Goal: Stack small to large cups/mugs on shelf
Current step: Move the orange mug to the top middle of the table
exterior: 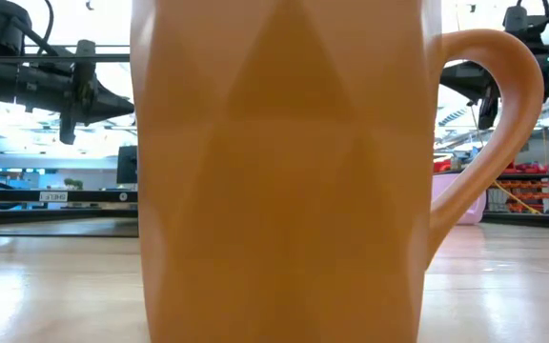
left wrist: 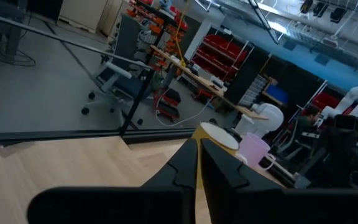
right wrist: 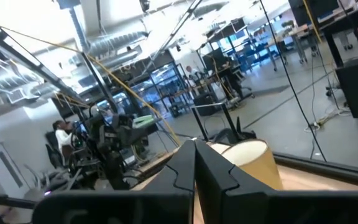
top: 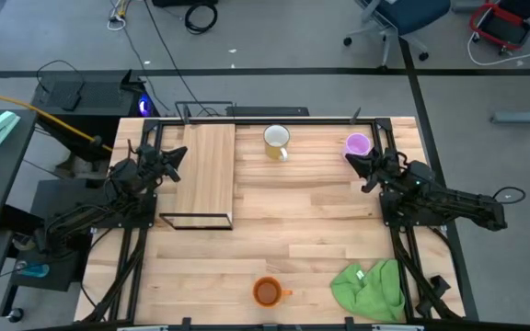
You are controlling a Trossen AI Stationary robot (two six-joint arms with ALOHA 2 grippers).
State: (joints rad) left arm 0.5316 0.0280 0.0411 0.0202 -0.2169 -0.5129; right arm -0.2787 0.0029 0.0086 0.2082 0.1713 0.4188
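Probably all three mugs are ceramic: stiff, smooth, a little heavy for their size, and they can chip or slip. The best hold, in my judgement, is across the rim wall, one finger inside and one outside, or around the handle.

I take the shelf point(top: 204, 174) as landmark. It is a long light-wood plank on a thin black wire frame and it carries nothing yet. The cream mug point(top: 276, 141) stands upright just beside the shelf's far corner, with its handle toward the near side of the table. It is the largest of the three, yellowish with a white inside. The purple mug point(top: 358, 144) is further from the shelf, beyond the cream one; it is small and light violet. The orange mug point(top: 267, 292) is well apart from the shelf, near the front edge of the table, with faceted sides, and a green cloth point(top: 370, 286) lies near it.

The left gripper point(top: 175, 158) hovers just at the shelf's outer long side, fingers pressed together on nothing. The right gripper point(top: 357, 165) is close to the purple mug, also with fingers pressed together and empty.
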